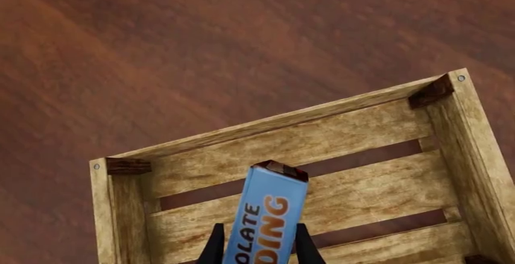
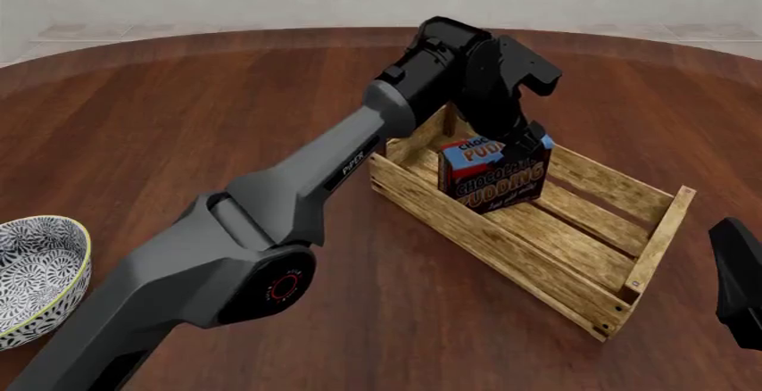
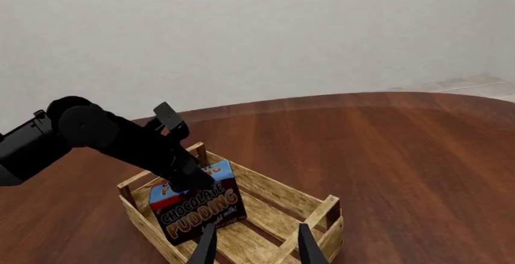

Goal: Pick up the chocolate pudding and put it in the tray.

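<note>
- Chocolate pudding (image 2: pixel 493 175), a small rectangular box with a blue top, red band and dark brown front lettered in orange, sits pinched in our left hand (image 1: pixel 259 249); the black fingers (image 1: pixel 212 249) press against its two sides.
- We see the box inside the outline of the tray (image 2: pixel 637 270), a long light-wood slatted crate with low sides and darker corner posts, toward the crate's far-left end in the front view. Whether its base touches the slats we cannot tell.
- From the left wrist view the blue face of the box points up at the camera, above the crate's slats (image 1: pixel 338 185), between two corner posts.
- Our right hand (image 3: pixel 255 243) hangs apart from the crate with its two dark fingers spread and nothing between them; it looks across at the box (image 3: pixel 197 204) and the left arm.
- A blue-and-white patterned bowl (image 2: pixel 36 275) rests on the dark reddish wooden table (image 2: pixel 178 123), well apart from the crate at our left.
</note>
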Motion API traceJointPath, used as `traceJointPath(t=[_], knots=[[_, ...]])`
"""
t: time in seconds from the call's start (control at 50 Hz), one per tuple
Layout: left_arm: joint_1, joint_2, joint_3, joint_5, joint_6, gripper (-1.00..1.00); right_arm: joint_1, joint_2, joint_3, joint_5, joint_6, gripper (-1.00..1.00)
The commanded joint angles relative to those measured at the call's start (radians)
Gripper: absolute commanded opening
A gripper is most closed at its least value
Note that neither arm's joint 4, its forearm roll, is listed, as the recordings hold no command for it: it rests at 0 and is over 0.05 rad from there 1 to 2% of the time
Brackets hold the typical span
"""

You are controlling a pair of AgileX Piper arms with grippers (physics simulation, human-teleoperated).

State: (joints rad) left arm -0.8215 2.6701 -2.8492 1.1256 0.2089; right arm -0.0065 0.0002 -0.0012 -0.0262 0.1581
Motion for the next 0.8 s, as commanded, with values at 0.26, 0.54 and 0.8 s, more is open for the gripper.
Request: traceJointPath(t=[0.26, 0.54, 0.8], knots=[[0.024, 0.041, 0.019, -0.001, 0.027, -1.0, 0.001, 0.0, 0.0, 0.001, 0.001, 1.0], [0.022, 0.042, 0.019, -0.006, 0.033, 1.0, 0.002, 0.0, 0.0, 0.001, 0.001, 1.0], [0.021, 0.04, 0.019, -0.004, 0.035, 1.0, 0.003, 0.0, 0.001, 0.0, 0.0, 1.0]])
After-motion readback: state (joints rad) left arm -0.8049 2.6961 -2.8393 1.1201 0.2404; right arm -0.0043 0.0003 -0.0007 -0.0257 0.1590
